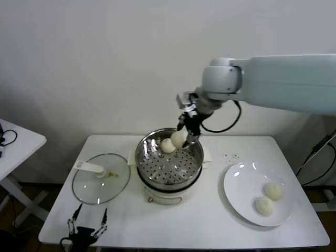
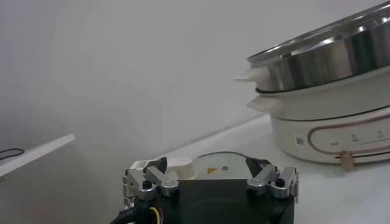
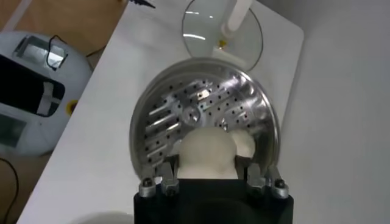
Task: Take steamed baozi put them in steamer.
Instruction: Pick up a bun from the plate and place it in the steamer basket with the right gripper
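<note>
1. White desk against a plain white wall; a second white table sits off to the robot's left.
2. Steamer: shiny steel basket with a perforated floor on a cream cooker base, mid-desk.
3. One baozi in the basket lies on the perforated floor near the far rim.
4. Held baozi is clamped in the right hand, hanging just above the far side of the basket, beside the bun already inside. Right wrist view confirms it: bun is squeezed between both fingers, with the basket floor below.
5. Two more baozi sit on the white plate, on the desk to the robot's right of the steamer, touching or nearly touching each other.
6. Glass lid with a white handle lies flat on the desk to the robot's left of the steamer.
7. Left hand is parked low at the near desk edge, in front of the lid, fingers spread and gripping nothing.
</note>
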